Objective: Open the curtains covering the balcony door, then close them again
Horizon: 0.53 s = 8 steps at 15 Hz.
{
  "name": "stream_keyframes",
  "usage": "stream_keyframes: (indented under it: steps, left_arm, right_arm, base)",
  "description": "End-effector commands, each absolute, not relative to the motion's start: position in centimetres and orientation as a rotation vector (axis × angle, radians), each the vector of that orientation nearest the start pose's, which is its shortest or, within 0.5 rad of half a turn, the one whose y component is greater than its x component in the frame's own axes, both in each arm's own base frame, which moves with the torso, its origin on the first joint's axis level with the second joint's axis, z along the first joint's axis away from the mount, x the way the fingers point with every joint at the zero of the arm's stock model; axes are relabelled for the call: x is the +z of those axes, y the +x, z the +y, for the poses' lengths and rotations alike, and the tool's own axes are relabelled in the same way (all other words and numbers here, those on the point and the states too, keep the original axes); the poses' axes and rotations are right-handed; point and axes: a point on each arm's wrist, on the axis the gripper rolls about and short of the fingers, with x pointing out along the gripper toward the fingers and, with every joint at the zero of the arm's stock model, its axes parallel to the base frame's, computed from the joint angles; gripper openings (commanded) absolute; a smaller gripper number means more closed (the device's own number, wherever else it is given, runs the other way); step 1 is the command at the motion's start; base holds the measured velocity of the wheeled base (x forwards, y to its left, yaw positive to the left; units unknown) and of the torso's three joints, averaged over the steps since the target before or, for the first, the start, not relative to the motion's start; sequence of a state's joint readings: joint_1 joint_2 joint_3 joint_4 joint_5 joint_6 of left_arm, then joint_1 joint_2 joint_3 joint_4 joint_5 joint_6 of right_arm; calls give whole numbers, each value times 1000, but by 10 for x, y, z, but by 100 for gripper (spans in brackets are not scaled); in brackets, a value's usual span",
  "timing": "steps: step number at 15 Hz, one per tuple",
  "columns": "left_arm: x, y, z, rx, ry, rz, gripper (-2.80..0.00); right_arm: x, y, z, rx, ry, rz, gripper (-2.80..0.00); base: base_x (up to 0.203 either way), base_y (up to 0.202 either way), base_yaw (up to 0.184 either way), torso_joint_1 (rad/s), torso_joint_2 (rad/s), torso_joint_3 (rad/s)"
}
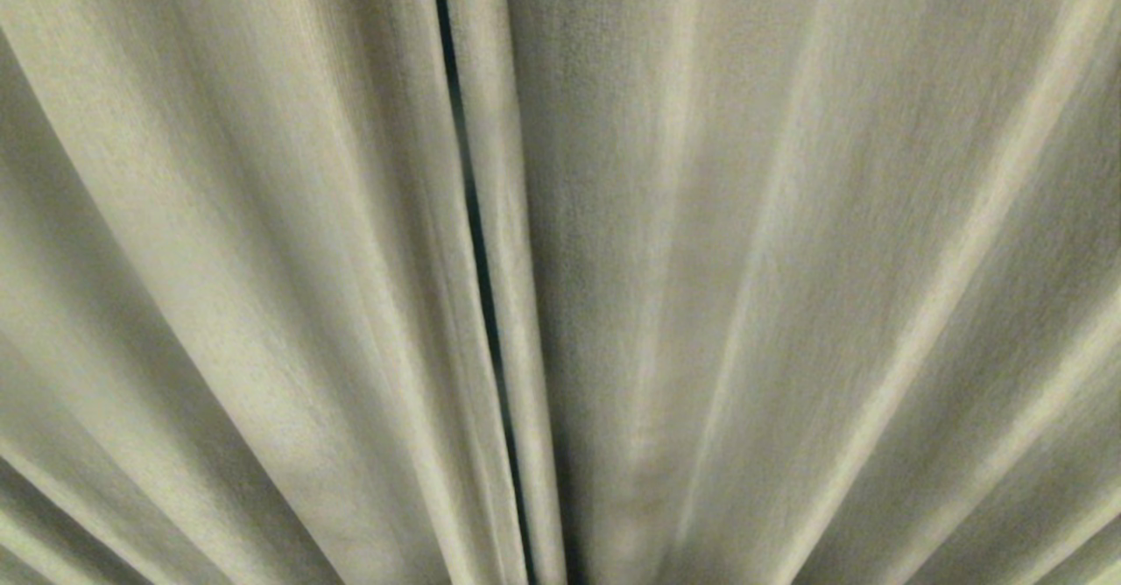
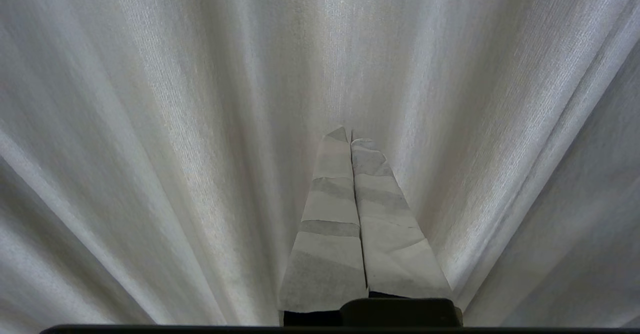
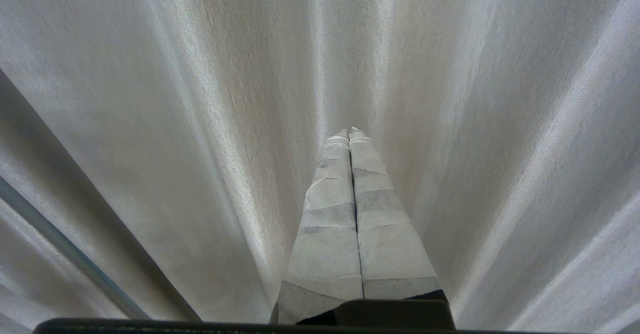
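Pleated beige-grey curtains [image 1: 788, 261] fill the whole head view, drawn together. A thin dark slit [image 1: 477, 243] runs down where the two drapes meet, left of centre. The balcony door is hidden behind the cloth. Neither arm shows in the head view. In the left wrist view my left gripper [image 2: 351, 135] is shut, its tape-wrapped fingers [image 2: 330, 209] pressed together, pointing at curtain folds [image 2: 175, 124] with nothing held. My right gripper [image 3: 349, 132] is likewise shut and empty, facing folds of the same cloth [image 3: 225, 99].
A narrow grey-blue strip [image 3: 55, 244] shows between folds at the edge of the right wrist view. Nothing but curtain cloth surrounds both grippers.
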State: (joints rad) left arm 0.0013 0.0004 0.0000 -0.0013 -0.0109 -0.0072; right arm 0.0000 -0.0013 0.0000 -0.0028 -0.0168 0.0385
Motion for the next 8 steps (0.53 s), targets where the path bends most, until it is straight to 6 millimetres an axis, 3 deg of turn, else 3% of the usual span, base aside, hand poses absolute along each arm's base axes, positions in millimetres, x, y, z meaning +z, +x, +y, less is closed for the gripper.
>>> stream_keyframes:
  steps: [1, 8]
  left_arm:
    - [76, -23, 0, -9, -8, -1, -280]
    - [76, -23, 0, -9, -8, -1, -280]
  right_arm:
    - [76, -23, 0, -17, 38, -3, -280]
    - [76, -23, 0, -17, 38, -2, -280]
  base:
    - [0, 0, 0, 0, 0, 0]
    - [0, 0, 0, 0, 0, 0]
